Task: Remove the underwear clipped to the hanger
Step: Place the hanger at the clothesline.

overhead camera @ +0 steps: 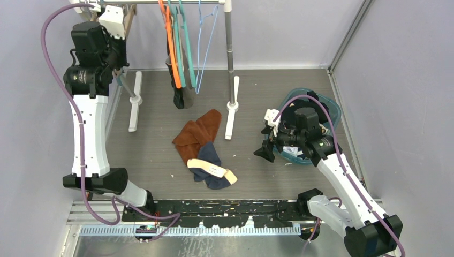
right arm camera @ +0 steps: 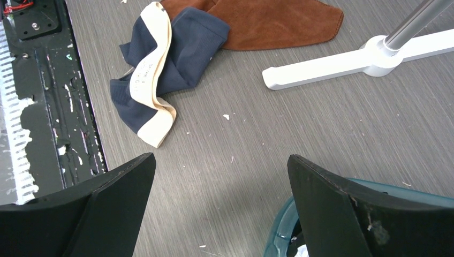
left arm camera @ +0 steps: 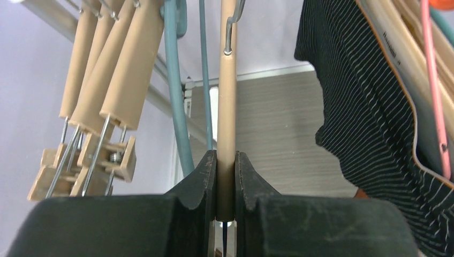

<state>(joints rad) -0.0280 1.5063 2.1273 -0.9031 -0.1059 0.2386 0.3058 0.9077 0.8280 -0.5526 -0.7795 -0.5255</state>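
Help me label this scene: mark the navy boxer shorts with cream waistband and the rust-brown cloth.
Navy boxer shorts with cream waistband (right arm camera: 193, 48): right wrist view, on the navy fabric.
Rust-brown cloth (right arm camera: 273, 21): right wrist view, on its middle.

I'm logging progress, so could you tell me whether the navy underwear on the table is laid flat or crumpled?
Crumpled: the navy underwear lies bunched in folds, its cream waistband twisted across it.
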